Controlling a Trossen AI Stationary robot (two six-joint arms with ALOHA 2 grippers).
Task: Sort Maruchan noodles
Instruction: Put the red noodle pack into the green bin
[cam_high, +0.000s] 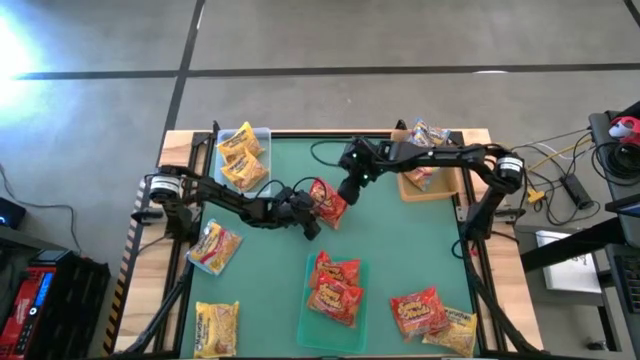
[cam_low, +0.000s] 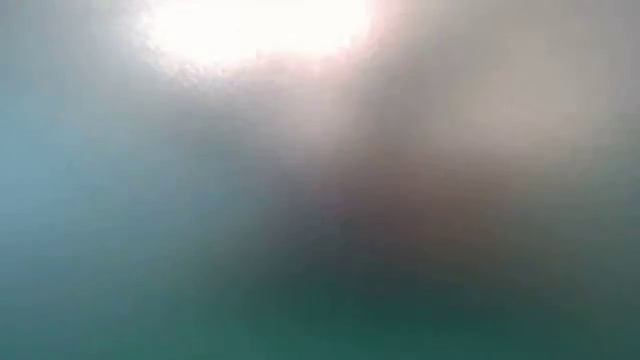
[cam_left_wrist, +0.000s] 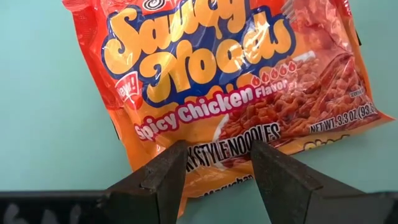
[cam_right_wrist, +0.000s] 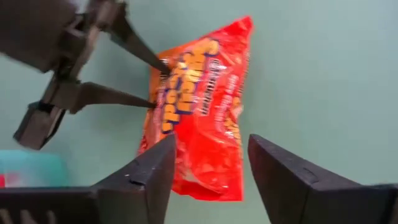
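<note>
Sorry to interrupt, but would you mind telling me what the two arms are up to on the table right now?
They are sorting ramen packets. At mid-table, the left claw is partly open at one edge of a red-orange Spicy Chicken packet, while the right claw hovers open just beside it, not gripping. Several red-orange packets sit in the green tray at the front, and yellow ones fill the clear tray at the back left. Other packets lie loose on the green mat.
</note>
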